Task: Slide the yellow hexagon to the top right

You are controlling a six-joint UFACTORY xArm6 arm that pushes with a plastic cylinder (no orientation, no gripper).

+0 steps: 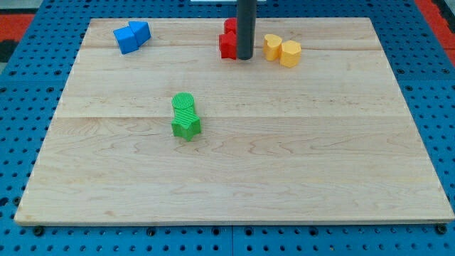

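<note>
Two yellow blocks sit touching near the view's top, right of centre. The left one (pixel 272 46) has a star-like or heart-like outline. The right one (pixel 290 53) looks like the yellow hexagon. My tip (pixel 244 57) is at the end of the dark rod. It stands just left of the yellow pair, a small gap away, and directly in front of two red blocks (pixel 228 41), partly hiding them.
Two blue blocks (pixel 131 36) touch each other at the view's top left. A green cylinder (pixel 183 104) and a green star-like block (pixel 185 126) touch near the board's middle left. The wooden board (pixel 284 171) lies on a blue pegboard surface.
</note>
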